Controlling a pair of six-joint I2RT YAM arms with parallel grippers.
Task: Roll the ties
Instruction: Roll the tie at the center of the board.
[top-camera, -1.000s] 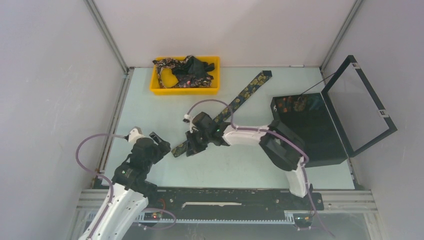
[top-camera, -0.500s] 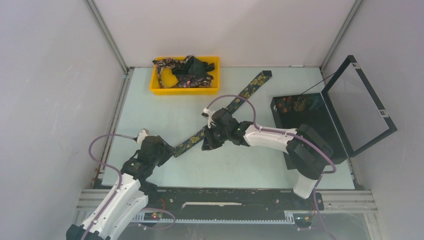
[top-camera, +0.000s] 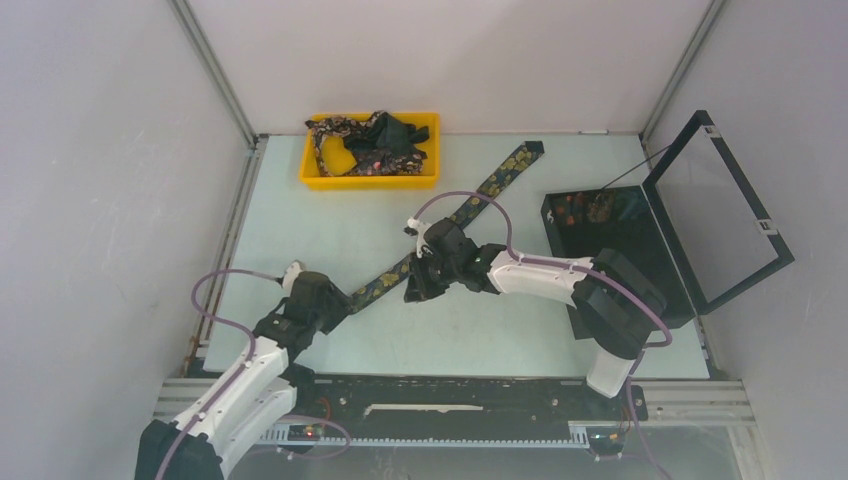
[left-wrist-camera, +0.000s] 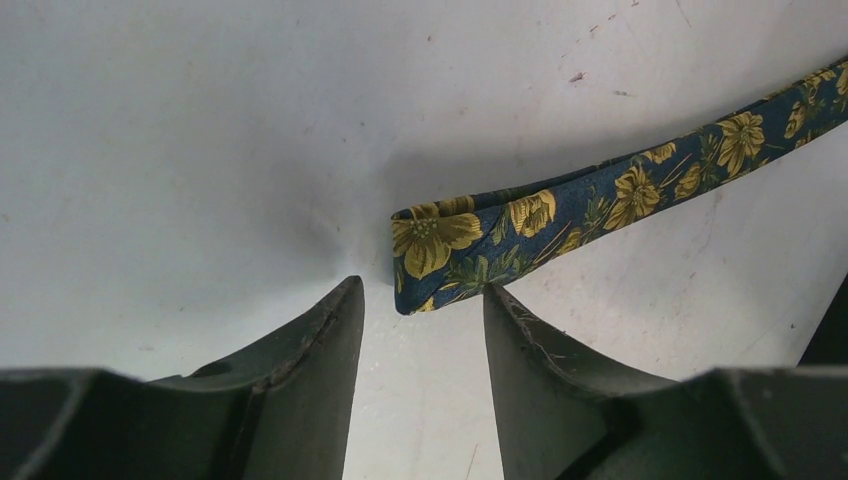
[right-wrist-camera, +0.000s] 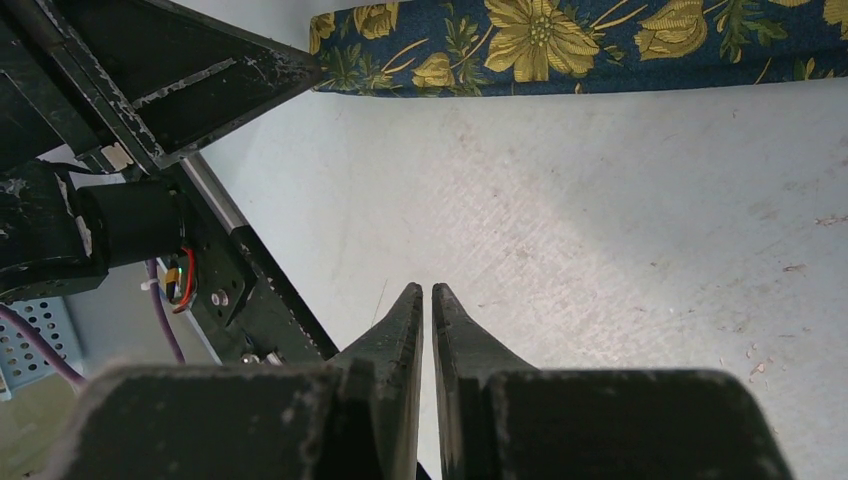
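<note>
One dark blue tie (top-camera: 500, 177) with yellow flowers lies flat in a diagonal line from the back right to the front left. Its near end (left-wrist-camera: 440, 245) lies just ahead of my left gripper (left-wrist-camera: 420, 297), which is open and empty, with its fingertips on either side of that end. In the top view the left gripper (top-camera: 338, 298) is at the tie's front-left end. My right gripper (right-wrist-camera: 427, 292) is shut and empty, on the near side of the tie's middle (right-wrist-camera: 580, 45); it also shows in the top view (top-camera: 412, 290). Several more ties (top-camera: 372, 143) lie bunched in the yellow tray.
The yellow tray (top-camera: 370, 182) stands at the back centre-left. A black hinged box (top-camera: 625, 265) with its lid (top-camera: 735, 200) raised stands at the right. Metal frame rails run along the table's edges, and grey walls enclose it.
My right gripper moved right from the tie's near end towards its middle, then stayed. My left gripper came down and a little right, up to the tie's near end.
</note>
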